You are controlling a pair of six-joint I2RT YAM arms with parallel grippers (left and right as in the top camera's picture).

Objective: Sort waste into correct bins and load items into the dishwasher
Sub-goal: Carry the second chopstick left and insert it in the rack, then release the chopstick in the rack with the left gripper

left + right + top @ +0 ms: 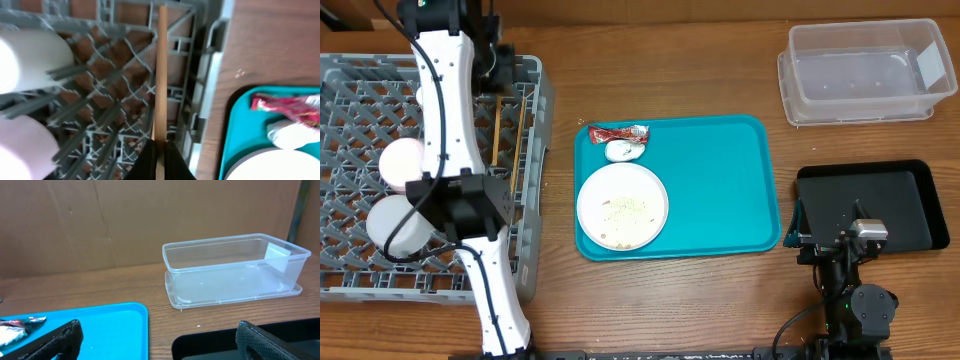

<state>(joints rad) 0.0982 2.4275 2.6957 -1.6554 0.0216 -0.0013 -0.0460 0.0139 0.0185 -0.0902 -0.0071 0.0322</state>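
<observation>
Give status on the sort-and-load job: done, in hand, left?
Done: three pale round dishes sit in the dish rack. In hand: left gripper pinches a wooden chopstick above the rack's grid. Left: red wrapper, white scrap and rice-strewn white plate, all on the teal tray. Clear tub holds nothing; black tray shows no waste. Right gripper is open.

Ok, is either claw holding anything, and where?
Left claw pinches a wooden chopstick by one end, over the grey rack. Right claw is open, holding nothing.
</observation>
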